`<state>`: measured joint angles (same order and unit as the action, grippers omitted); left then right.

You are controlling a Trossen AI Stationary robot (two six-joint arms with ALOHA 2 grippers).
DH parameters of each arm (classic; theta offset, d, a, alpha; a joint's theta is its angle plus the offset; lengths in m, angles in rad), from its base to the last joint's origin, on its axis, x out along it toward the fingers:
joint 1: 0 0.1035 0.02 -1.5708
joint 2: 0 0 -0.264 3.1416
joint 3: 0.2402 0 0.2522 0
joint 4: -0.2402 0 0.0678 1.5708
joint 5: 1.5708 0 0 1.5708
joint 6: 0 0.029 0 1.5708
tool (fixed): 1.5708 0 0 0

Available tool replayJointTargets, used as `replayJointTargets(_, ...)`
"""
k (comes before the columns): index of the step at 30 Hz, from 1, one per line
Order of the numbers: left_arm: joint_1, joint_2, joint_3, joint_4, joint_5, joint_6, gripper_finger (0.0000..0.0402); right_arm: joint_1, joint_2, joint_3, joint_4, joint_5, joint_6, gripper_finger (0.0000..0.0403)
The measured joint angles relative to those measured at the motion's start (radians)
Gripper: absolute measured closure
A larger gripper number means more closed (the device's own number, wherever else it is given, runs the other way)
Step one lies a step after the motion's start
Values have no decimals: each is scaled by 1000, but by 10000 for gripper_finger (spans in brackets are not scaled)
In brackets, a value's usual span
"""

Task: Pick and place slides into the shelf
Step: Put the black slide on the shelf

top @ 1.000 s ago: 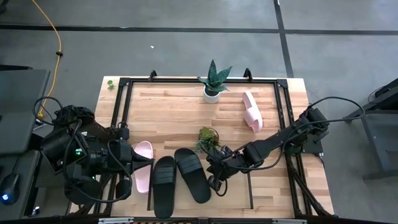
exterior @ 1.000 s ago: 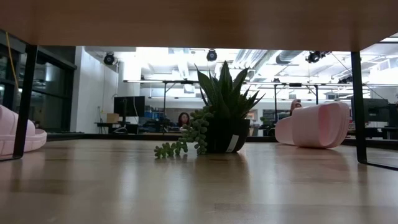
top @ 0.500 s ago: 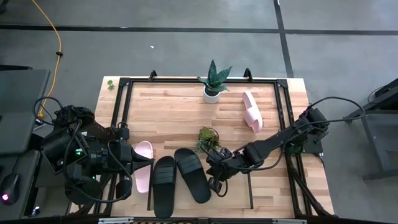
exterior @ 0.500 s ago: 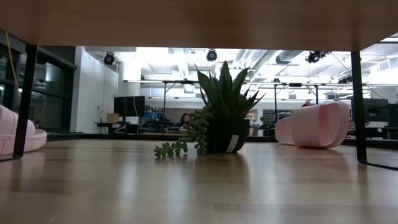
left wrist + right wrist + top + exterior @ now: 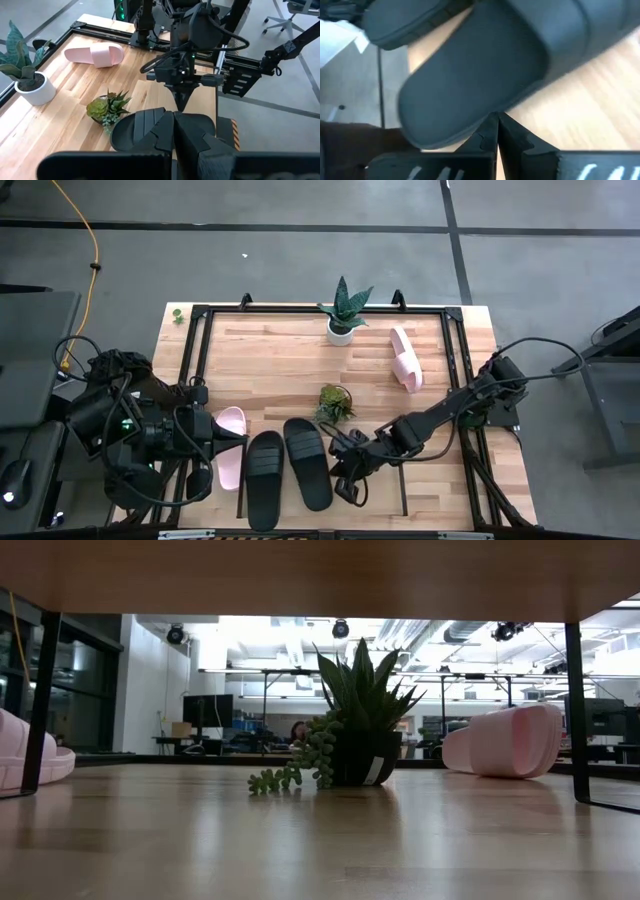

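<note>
Two black slides (image 5: 263, 478) (image 5: 306, 463) lie side by side on the shelf's light-wood board (image 5: 375, 495), between its thin black side panels (image 5: 402, 485). My right gripper (image 5: 338, 483) is shut, low at the right black slide's right side. One pink slide (image 5: 230, 458) lies flat just left of the shelf's left panel. Another pink slide (image 5: 405, 358) rests on its side at the far right. My left gripper (image 5: 243, 440) is shut and raised between the near pink slide and the left black slide; it touches nothing. My right gripper pushes the right black slide with the tips of its shut fingers (image 5: 495, 125). They meet the slide's long right edge (image 5: 490, 107) about midway along. The fingers slant down from the table's right. The slide lies flat on the board.
A small succulent pot (image 5: 335, 402) stands just beyond the black slides. A taller plant in a white pot (image 5: 343, 315) stands at the far edge. The table's black frame (image 5: 195, 370) runs around the planks. Bare wood lies between the plants and the far pink slide.
My right gripper has gone a little toward the table's near edge, staying shut. The right black slide's near end has slid left toward the other black slide, so the two now lie closer to parallel.
</note>
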<state>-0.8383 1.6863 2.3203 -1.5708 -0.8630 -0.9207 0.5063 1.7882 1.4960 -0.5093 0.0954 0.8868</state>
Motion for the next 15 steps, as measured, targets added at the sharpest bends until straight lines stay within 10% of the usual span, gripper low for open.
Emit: replayJointTargets(15, 0, 0, 0, 0, 8, 0, 399, 12, 0, 0, 18, 86, 32, 403)
